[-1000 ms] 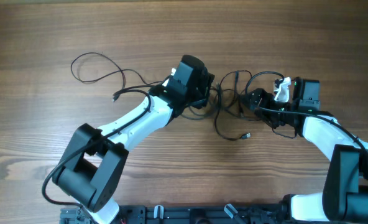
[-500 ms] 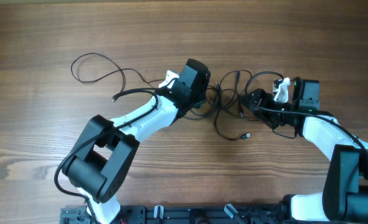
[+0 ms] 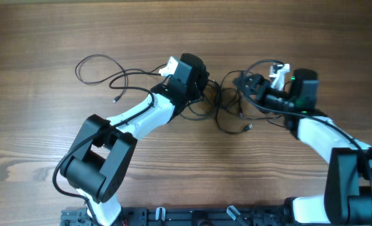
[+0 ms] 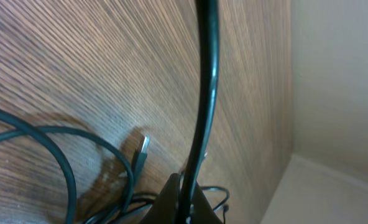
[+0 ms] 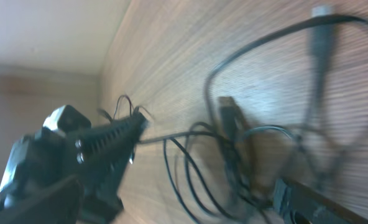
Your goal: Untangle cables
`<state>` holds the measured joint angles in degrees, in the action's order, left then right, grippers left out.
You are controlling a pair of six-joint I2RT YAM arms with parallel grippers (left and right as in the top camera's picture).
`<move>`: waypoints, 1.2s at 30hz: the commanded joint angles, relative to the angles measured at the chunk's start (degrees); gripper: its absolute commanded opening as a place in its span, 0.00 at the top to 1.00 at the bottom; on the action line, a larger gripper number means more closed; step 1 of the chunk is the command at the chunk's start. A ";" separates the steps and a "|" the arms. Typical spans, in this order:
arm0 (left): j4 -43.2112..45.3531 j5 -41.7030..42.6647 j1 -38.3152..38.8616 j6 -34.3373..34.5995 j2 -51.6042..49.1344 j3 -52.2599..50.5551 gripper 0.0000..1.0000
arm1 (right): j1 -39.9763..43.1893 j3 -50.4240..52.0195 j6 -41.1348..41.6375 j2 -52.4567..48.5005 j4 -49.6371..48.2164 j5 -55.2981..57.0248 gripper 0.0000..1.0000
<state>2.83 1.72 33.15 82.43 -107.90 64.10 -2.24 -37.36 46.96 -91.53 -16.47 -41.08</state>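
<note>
1. The left claw (image 3: 203, 88) is clenched on one thin black cord (image 4: 206, 93). In its wrist view the cord runs in a slack, gentle bow out from between the fingertips.
2. The right claw (image 3: 244, 83) is wide open. Its own view is blurred. A cable loop arcs close by it.
3. The cables are bunched in one knot (image 3: 225, 103) on the wooden table (image 3: 48, 150). The knot lies between the two claws, just ahead of the left claw's tips and just beside the right claw.
4. The relation that matters is that the knot's strands run roughly along the line from claw to claw. The left claw, with a strand in its grip, is the better placed. My guess is that a pull away from the right claw would draw that strand out along its length.
5. Counts:
   - There are two claws and one knot.
   - One loose loop (image 3: 98, 66) trails well off on the left claw's far side from the knot, ending in a plug end (image 3: 115, 99).
   - A second plug (image 3: 247, 128) lies near the knot, between the claws and toward the arm bases.
   - A USB plug (image 4: 143, 147) lies flat just beside the left claw.
   - There are probably two or three cords, but I cannot separate them inside the knot.
</note>
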 commanded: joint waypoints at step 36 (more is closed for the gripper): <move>1.92 2.91 -34.88 -32.81 34.84 0.33 0.96 | 29.70 -0.13 -20.22 23.80 38.88 28.46 0.88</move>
<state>4.58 3.53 1.61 51.31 -73.78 64.14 27.33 -37.76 31.73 -68.36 22.37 -11.73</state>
